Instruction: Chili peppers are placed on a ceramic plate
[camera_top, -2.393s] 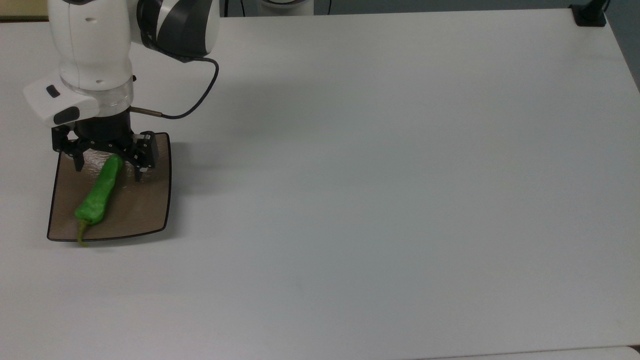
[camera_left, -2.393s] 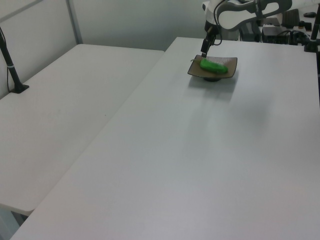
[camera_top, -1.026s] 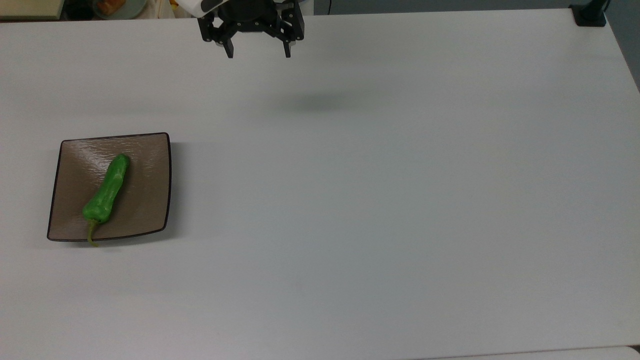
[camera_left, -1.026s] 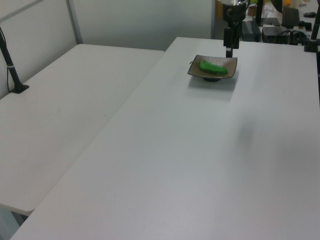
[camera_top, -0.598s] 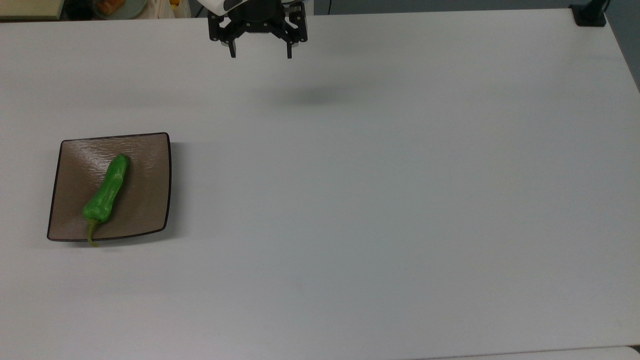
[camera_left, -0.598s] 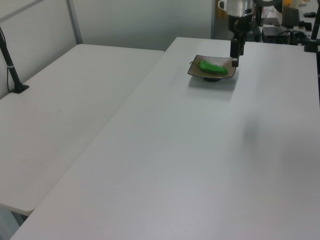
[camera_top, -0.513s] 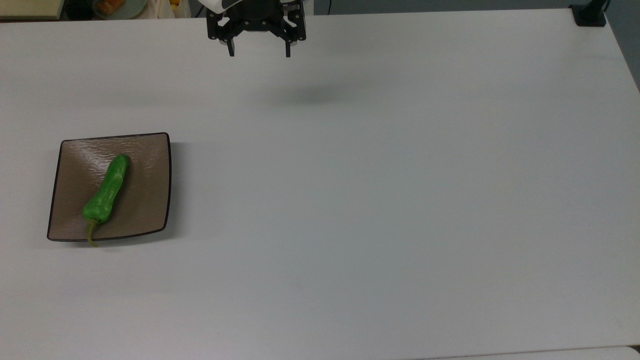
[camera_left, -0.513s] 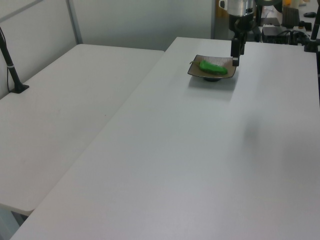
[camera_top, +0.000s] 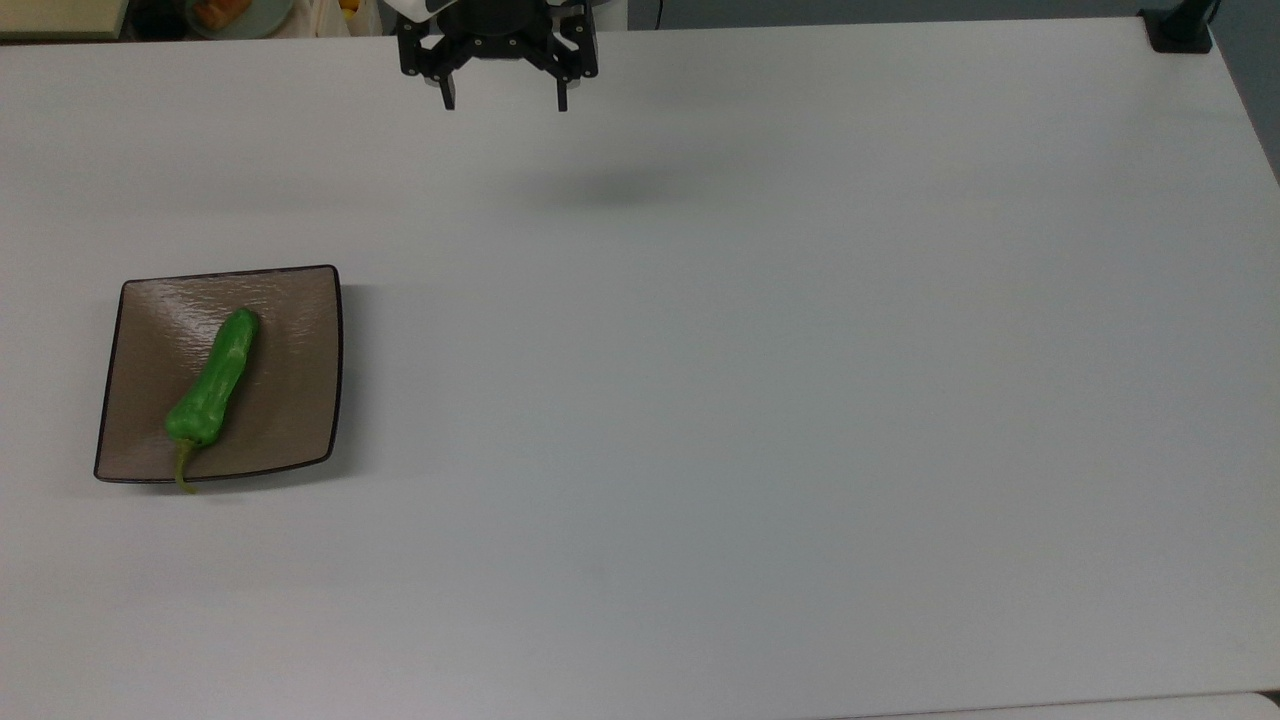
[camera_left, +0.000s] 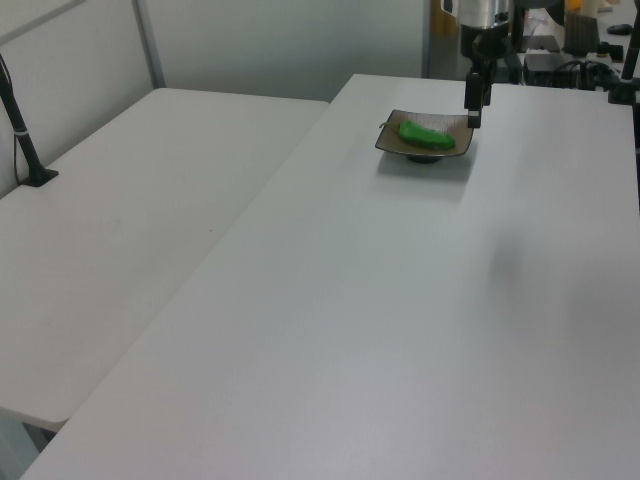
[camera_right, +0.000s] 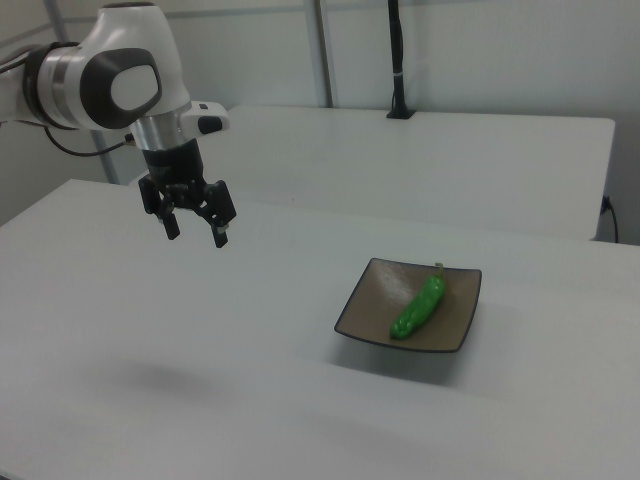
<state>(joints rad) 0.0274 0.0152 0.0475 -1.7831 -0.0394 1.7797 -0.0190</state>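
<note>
A glossy green chili pepper lies diagonally on the square brown ceramic plate, its olive stem reaching the plate's near rim in the top view. The plate rests on the white table at the top view's left. My gripper hangs open and empty high above the table, near the far edge in the top view, well away from the plate. In the left view the gripper appears just right of the plate.
The white table stretches wide to the top view's right. A black post base stands at its far right corner. A second white table lies alongside in the left view.
The gripper rose from over the pepper on the plate and drew back toward the top view's far edge. Over the last half second it drifted slightly toward the top view's left.
</note>
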